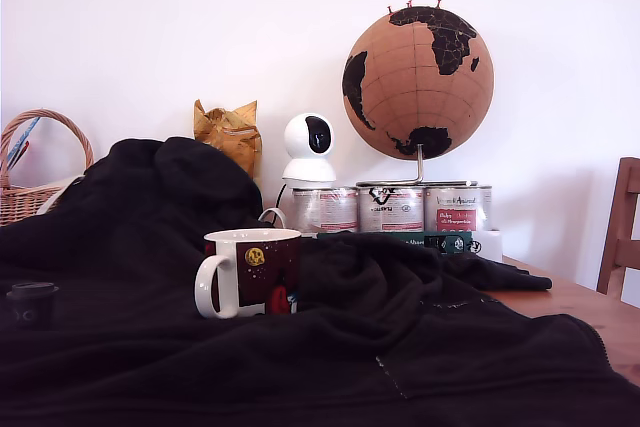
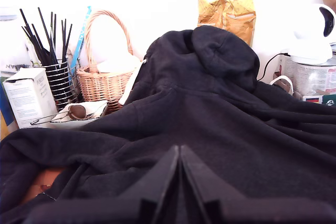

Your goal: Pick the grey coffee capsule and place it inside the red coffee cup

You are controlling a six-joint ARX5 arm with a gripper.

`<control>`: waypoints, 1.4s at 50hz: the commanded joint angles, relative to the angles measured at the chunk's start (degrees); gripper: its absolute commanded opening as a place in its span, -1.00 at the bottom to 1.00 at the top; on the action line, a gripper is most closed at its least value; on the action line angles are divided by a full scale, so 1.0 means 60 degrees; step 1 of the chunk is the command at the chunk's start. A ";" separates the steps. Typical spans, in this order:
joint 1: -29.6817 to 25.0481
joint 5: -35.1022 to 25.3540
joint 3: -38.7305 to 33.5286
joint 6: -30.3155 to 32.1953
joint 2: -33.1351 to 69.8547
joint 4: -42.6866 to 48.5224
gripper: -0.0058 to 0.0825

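Dark grey coffee capsule (image 1: pixel 31 303) upright, well toward exterior view's left of red coffee cup (image 1: pixel 252 272); gripper (image 2: pixel 180 182) jaws closed, empty, neither thing in wrist view.

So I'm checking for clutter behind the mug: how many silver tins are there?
3, in a row under the globe: the exterior view's left tin, the middle tin, the right tin. The black cloth may hide others.

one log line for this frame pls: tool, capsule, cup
tool: shut, empty, over black cloth | grey coffee capsule: on cloth, exterior view's far left | red coffee cup: upright, capsule not inside | phase: pre-grasp
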State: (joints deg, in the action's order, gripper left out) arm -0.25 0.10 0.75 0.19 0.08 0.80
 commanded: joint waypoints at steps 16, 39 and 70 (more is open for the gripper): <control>0.0441 -0.0142 0.0076 -0.0492 0.0033 0.0984 -0.90; 0.0288 -0.2244 0.0215 -0.5388 0.0095 -0.1807 -0.89; 0.0226 -0.3319 0.0827 -0.5708 0.1024 -0.1366 -0.89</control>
State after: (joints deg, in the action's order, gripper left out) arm 1.41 -18.76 3.33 -33.98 3.40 -8.56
